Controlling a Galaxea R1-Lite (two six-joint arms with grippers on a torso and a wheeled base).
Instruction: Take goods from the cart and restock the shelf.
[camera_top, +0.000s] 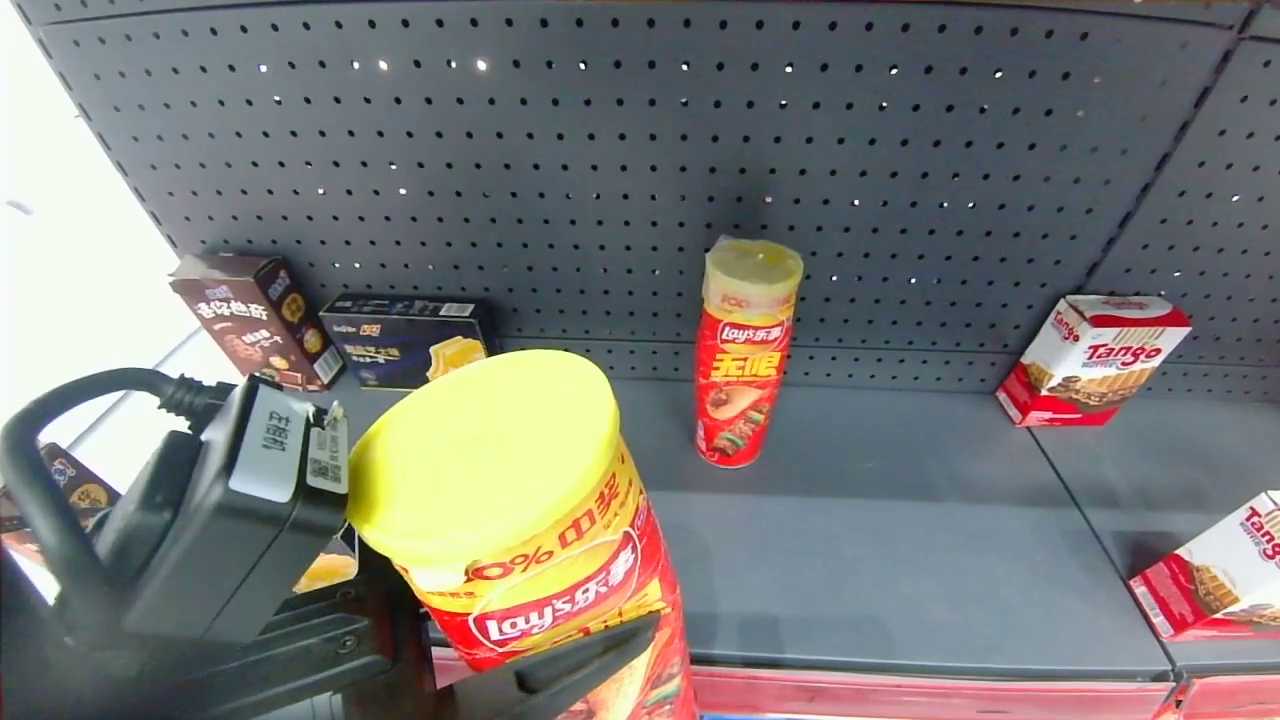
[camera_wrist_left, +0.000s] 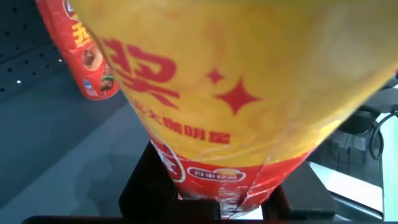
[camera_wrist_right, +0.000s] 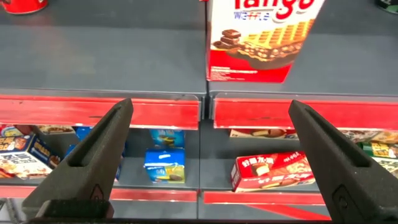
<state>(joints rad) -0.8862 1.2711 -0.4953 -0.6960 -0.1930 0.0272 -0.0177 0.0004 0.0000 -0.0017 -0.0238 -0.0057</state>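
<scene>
I am looking at a grey shelf (camera_top: 900, 540) with a perforated back panel (camera_top: 640, 150) and a red price rail (camera_top: 900, 692) along its front. The standing chip can (camera_top: 745, 350), with a red label and a yellow lid, is upright near the back. A brown box (camera_top: 258, 318) and a dark blue box (camera_top: 405, 340) lean at the left, and two red-and-white wafer boxes (camera_top: 1095, 358) lie at the right.

My left gripper (camera_top: 450, 650) clamps the held chip can (camera_top: 520, 500) around the middle of its body, slightly tilted, at the shelf's front left. My right gripper (camera_wrist_right: 211, 168) faces the rail below one wafer box, its fingers (camera_wrist_right: 93, 162) spread wide.
</scene>
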